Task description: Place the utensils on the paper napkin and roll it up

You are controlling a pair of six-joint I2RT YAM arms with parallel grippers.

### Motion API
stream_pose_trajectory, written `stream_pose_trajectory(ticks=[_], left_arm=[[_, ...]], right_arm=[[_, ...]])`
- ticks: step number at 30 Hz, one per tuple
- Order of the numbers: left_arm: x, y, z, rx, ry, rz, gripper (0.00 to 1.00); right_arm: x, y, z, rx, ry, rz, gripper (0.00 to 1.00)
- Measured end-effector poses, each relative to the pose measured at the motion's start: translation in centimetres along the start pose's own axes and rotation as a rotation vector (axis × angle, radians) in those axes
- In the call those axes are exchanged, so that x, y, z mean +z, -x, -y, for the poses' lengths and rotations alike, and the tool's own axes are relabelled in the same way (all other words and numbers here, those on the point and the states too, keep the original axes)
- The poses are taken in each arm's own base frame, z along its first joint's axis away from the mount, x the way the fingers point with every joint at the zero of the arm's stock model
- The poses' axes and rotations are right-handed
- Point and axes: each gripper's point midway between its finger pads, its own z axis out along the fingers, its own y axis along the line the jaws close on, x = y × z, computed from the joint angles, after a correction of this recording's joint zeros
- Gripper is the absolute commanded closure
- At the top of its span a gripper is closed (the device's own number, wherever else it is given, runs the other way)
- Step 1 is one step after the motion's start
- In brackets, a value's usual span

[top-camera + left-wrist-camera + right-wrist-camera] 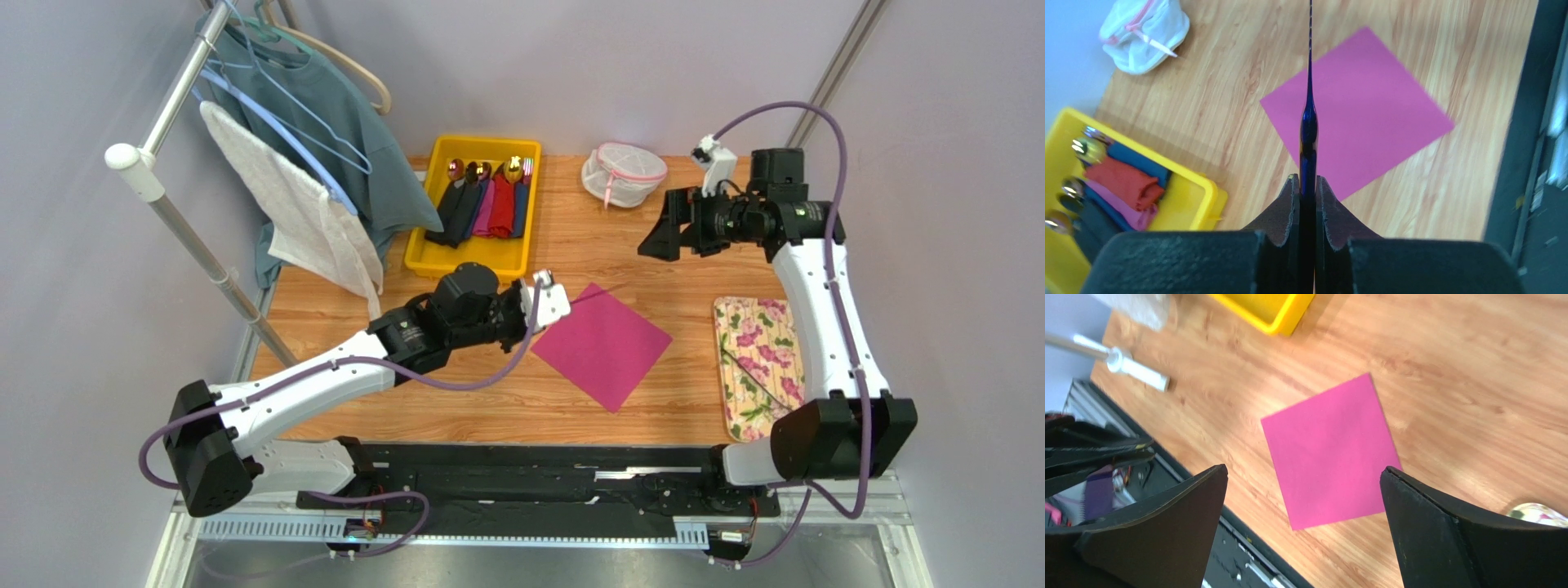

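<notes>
The magenta paper napkin (601, 346) lies flat on the wooden table (589, 233), with nothing on it. My left gripper (555, 303) hovers at its left corner, shut on a slim dark blue utensil (599, 292). In the left wrist view that utensil (1309, 122) shows edge-on, clamped between the fingers (1289, 208) and pointing out over the napkin (1370, 110). My right gripper (650, 228) hangs open and empty above the far middle of the table. The right wrist view shows the napkin (1330, 450) below the wide-spread right gripper (1304, 470). A thin dark piece (751, 371) lies on the floral cloth.
A yellow tray (429, 251) of sleeved cutlery stands at the back left. A white mesh pouch (623, 172) sits at the back centre. The floral cloth (758, 331) lies at the right. A clothes rack (184, 208) with hanging garments stands off the left edge.
</notes>
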Motion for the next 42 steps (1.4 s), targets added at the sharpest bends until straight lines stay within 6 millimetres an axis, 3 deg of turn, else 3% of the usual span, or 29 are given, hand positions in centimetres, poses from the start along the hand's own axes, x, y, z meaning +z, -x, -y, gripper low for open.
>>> stream_pose_trajectory(ticks=[4, 7, 12, 16, 18, 20, 22, 26, 32, 35, 39, 42], left_arm=[[-0.9, 4.3, -2.0, -0.249, 0.09, 0.094, 1.0], [-1.4, 6.1, -3.1, -0.379, 0.142, 0.141, 1.0], [-0.9, 7.2, -4.7, -0.518, 0.215, 0.198, 1.0], [0.7, 6.8, -6.2, -0.661, 0.27, 0.258, 1.0], [1.4, 5.6, -7.0, -0.752, 0.293, 0.291, 1.0], [2.0, 4.3, -7.7, -0.814, 0.317, 0.302, 1.0], [2.6, 3.3, -8.5, -0.873, 0.339, 0.318, 1.0], [2.8, 4.7, -8.6, -0.942, 0.303, 0.407, 1.0], [2.6, 6.9, -8.6, -1.06, 0.248, 0.51, 1.0], [3.3, 6.6, -8.2, -1.115, 0.233, 0.504, 1.0], [4.8, 5.6, -7.3, -1.174, 0.216, 0.47, 1.0], [5.3, 5.1, -6.2, -1.199, 0.195, 0.445, 1.0]], right_arm=[[-2.6, 3.0, 0.0, -0.014, -0.097, 0.123, 0.03], [-4.7, 5.1, -0.7, -0.055, -0.149, 0.219, 0.06], [-6.6, 5.3, -2.5, 0.007, -0.15, 0.317, 0.09], [-5.5, 2.9, -3.0, 0.171, -0.114, 0.349, 0.11], [-4.5, 2.4, -3.1, 0.245, -0.102, 0.345, 0.11], [-3.4, 2.6, -3.4, 0.298, -0.095, 0.335, 0.0], [-2.1, 2.7, -4.3, 0.361, -0.075, 0.316, 0.0], [-0.7, 2.2, -5.9, 0.42, -0.079, 0.303, 0.0], [1.3, 1.5, -9.7, 0.334, -0.053, 0.266, 0.1], [2.4, 2.1, -9.8, 0.327, -0.048, 0.264, 0.15], [3.9, 1.7, -10.2, 0.312, -0.051, 0.24, 0.31], [4.1, 1.8, -10.8, 0.289, -0.038, 0.242, 0.38]])
